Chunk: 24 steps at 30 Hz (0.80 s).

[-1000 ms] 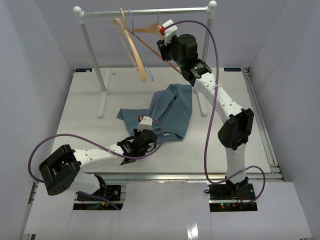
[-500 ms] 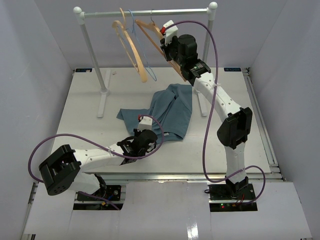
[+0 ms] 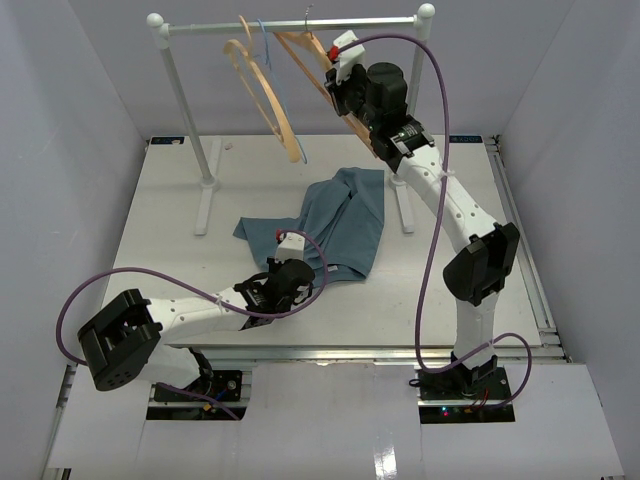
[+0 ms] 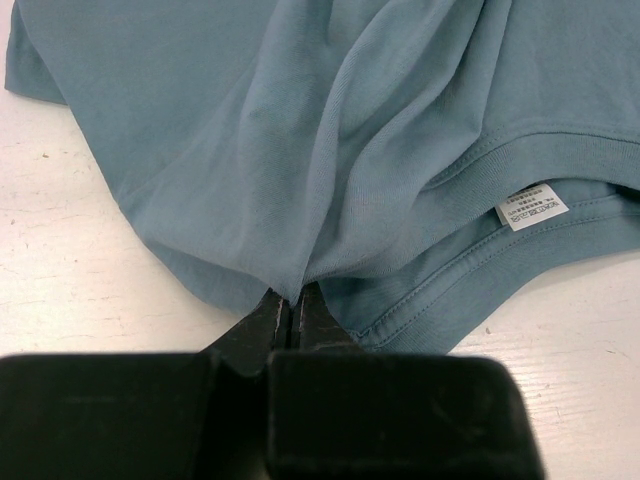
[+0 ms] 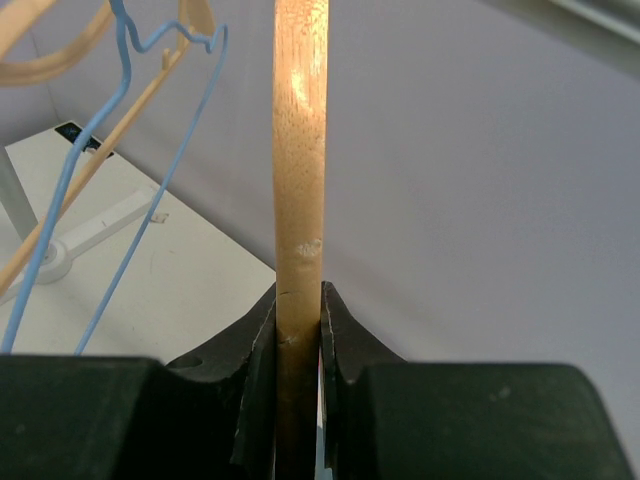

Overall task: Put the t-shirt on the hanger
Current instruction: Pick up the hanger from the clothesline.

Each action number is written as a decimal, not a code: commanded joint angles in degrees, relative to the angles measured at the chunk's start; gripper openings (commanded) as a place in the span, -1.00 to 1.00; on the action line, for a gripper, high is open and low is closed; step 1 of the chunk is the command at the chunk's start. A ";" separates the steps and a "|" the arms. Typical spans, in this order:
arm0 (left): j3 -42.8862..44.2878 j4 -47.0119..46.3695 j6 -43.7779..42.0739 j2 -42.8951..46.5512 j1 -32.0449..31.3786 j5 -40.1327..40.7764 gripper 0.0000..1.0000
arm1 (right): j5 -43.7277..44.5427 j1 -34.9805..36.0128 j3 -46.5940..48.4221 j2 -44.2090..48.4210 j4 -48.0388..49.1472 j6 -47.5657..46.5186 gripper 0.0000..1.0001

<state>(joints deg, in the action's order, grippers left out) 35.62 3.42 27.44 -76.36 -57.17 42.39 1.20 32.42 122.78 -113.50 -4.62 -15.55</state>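
The left pincer [image 4: 290, 302] pinches a fold of the t-shirt's [image 4: 300, 130] near hem. The shirt lies crumpled mid-table, stretching toward the far edge. The right pincer [image 5: 298, 300] clamps the hanger's [image 5: 300, 180] wooden bar, up by the rail [image 3: 200, 29].

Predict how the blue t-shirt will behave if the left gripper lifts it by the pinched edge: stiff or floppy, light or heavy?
Probably floppy: the t-shirt lies in soft folds, so it should drape and sag below the left gripper. Likely light, since the cloth looks thin. It may slip, as only a small edge is pinched.
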 commanded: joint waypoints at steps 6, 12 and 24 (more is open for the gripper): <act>1.56 0.18 0.33 1.21 0.04 0.24 -1.00 | 2.06 -0.08 -4.74 8.26 -2.65 1.42 -0.85; 1.45 0.49 0.66 1.69 0.04 0.43 -1.00 | 1.44 0.01 -29.86 24.35 4.25 1.87 -0.85; 6.46 7.31 7.86 1.68 0.24 -4.83 -1.00 | 2.76 0.07 -61.54 52.08 -8.91 7.78 -0.84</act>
<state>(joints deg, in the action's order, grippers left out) 36.23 4.04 30.92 -75.30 -57.17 39.03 3.04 32.42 71.00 -71.85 -8.26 -11.86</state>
